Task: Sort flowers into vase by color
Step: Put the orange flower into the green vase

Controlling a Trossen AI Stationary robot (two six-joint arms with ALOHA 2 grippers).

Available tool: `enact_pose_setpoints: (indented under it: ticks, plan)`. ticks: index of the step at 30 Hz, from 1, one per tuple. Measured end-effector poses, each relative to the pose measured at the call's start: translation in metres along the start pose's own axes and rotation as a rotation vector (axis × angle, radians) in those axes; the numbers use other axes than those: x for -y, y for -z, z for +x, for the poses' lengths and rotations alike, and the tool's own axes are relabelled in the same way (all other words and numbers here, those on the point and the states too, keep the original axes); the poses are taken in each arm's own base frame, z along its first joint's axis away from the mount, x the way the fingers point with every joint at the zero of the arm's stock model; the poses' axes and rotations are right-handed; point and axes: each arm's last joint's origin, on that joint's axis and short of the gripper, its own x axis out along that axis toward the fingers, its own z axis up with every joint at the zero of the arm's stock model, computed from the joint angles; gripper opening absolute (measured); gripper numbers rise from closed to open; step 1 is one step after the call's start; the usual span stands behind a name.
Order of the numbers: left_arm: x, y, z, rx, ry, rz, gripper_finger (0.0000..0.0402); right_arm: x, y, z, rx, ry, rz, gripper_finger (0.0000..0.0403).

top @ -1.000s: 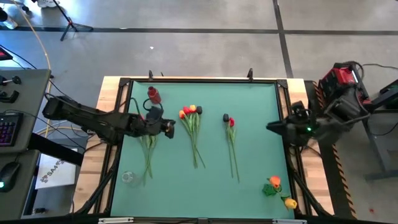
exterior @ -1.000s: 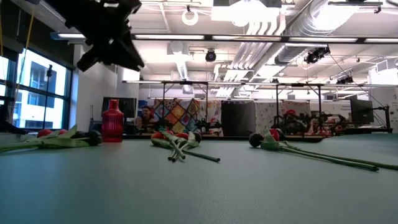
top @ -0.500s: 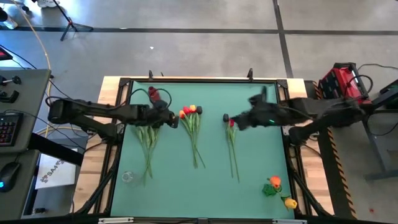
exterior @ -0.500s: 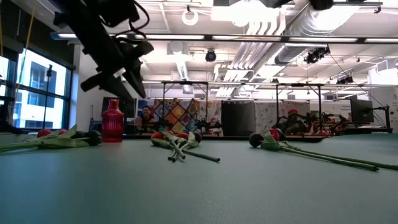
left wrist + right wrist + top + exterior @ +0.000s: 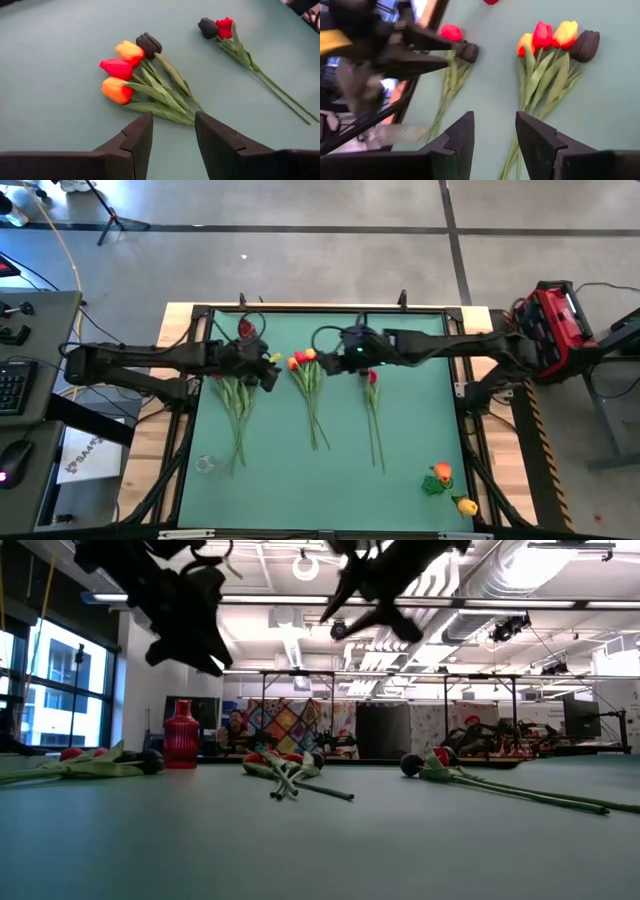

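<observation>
The red vase [image 5: 246, 331] stands upright near the far left corner of the green table [image 5: 420, 420], and I see no flower in it. A clear vase [image 5: 205, 465] stands near the front left edge (what it holds I cannot tell).

All the flowers lie flat on the table: a left bunch [image 5: 238, 405], a middle bunch [image 5: 309, 385] with orange, red, yellow and black heads, a pair [image 5: 372, 405] with one black and one red head, and some loose heads [image 5: 445, 485] near the front right corner.

My left gripper [image 5: 268, 370] hangs above the table between the left bunch and the middle bunch, fingers spread, holding nothing. My right gripper [image 5: 322, 348] reaches across above the middle bunch, also spread and empty.
</observation>
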Motion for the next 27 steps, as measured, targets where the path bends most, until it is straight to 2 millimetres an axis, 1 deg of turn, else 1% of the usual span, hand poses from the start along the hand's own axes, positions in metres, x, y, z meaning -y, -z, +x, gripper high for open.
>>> enact_pose_setpoints:
  ticks: [6, 10, 13, 15, 19, 22, 27]
  plan:
    - [-0.004, -0.002, -0.019, 0.036, 0.018, 0.054, 0.0131, 0.024, -0.016, 0.053, -0.058, -0.015, 0.02, 0.0133]
    - [-0.008, -0.002, -0.024, 0.039, 0.01, 0.042, 0.0131, 0.043, -0.029, 0.086, -0.1, -0.072, 0.045, 0.0133]
    - [-0.012, -0.001, -0.025, 0.018, -0.018, -0.003, 0.0131, 0.06, -0.038, 0.106, -0.142, -0.053, 0.079, 0.0133]
    - [-0.016, 0.0, -0.025, 0.003, -0.042, -0.023, 0.0131, 0.068, -0.042, 0.116, -0.16, -0.023, 0.093, 0.0128]
    - [-0.024, 0.0, -0.024, -0.025, -0.093, -0.044, 0.0131, 0.075, -0.045, 0.129, -0.202, -0.005, 0.094, 0.0105]
    - [-0.028, -0.001, -0.024, -0.031, -0.11, -0.057, 0.0131, 0.075, -0.045, 0.134, -0.223, 0.017, 0.098, 0.0081]
    - [-0.032, -0.003, -0.023, -0.019, -0.12, -0.046, 0.0131, 0.068, -0.035, 0.141, -0.255, 0.105, 0.12, 0.0057]
